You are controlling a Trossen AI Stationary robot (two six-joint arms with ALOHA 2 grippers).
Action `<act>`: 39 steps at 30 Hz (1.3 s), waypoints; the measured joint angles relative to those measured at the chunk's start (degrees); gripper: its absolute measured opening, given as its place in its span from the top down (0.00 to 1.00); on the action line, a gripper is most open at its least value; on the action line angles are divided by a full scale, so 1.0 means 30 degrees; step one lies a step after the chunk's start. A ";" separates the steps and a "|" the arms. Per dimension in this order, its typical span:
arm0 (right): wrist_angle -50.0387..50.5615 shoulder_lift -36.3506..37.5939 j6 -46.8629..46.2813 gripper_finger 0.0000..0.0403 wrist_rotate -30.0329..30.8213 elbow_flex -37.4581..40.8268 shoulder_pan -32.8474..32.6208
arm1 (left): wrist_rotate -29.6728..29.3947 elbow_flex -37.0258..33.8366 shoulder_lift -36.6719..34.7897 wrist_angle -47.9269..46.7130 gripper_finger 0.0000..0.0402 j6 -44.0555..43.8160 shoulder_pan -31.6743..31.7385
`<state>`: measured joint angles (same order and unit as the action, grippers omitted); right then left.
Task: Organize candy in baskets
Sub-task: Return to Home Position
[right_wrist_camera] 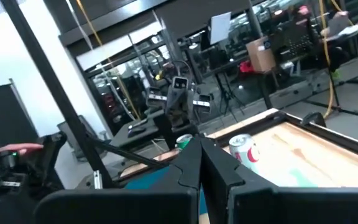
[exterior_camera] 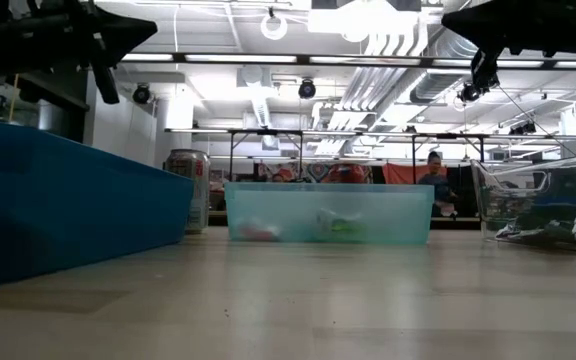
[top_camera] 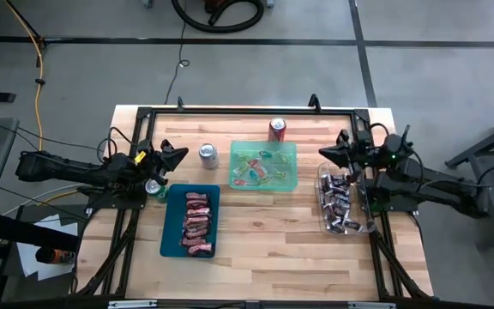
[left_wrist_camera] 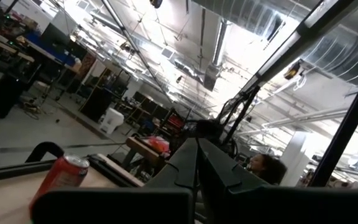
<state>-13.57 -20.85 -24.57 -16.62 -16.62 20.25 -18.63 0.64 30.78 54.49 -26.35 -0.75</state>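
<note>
Nearest the front edge lies the teal basket [top_camera: 165, 233], holding red and pink candy [top_camera: 197, 225] in a row. To its right, the clear basket [top_camera: 321, 215] is packed with dark-wrapped pieces [top_camera: 340, 204]. No loose candy shows on the bare wood.

Further back, the left gripper [top_camera: 178, 155] hangs above the table by the silver can [top_camera: 208, 155], fingers pressed together and empty. The right gripper [top_camera: 326, 154] hangs over the clear basket's far end, likewise closed on nothing. Between them lies the green basket [top_camera: 292, 150] with mixed bright candy [top_camera: 256, 172]. Farthest stands the red can [top_camera: 277, 130].

Judgement: sorting looks complete, and the step in hand is parking the arms. The next move needs no grasp, only a withdrawal clear of cans and basket walls.
</note>
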 joint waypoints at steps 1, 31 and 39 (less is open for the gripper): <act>-0.0078 0.0012 0.0120 1.00 0.0696 0.0184 -0.0576 | -0.0007 0.0000 -0.0056 0.0003 1.00 -0.0007 0.0000; 0.3972 0.6577 0.2631 1.00 0.3484 0.5347 -0.5041 | 0.0015 0.0015 -0.2021 -1.0248 1.00 -0.0003 -0.0007; 0.4010 0.6409 0.2707 1.00 0.3539 0.5347 -0.5041 | 0.0007 0.0015 -0.3401 -1.5583 1.00 -0.0014 -0.0007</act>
<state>-1.54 -1.63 -16.45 -6.00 -0.58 5.13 -18.61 0.69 20.58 7.74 -26.39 -0.78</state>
